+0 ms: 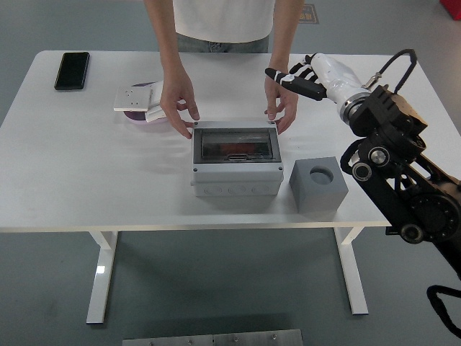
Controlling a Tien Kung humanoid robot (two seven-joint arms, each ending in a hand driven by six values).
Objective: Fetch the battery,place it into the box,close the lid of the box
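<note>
Hovering my right hand (297, 76) with loose, empty fingers at 1 o'clock of the closed box (236, 160), battery unseen, I risk striking the person's hand (278, 104) there.

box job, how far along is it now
The box sits with its lid down, so closing looks done; the battery isn't clearly visible through it. Nothing is in hand: the right hand hangs empty above the table. The person's hands rest at the box's far corners. Apparently nothing left.

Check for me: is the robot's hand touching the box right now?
No, the right hand hangs open above the table, clear of the box.
</note>
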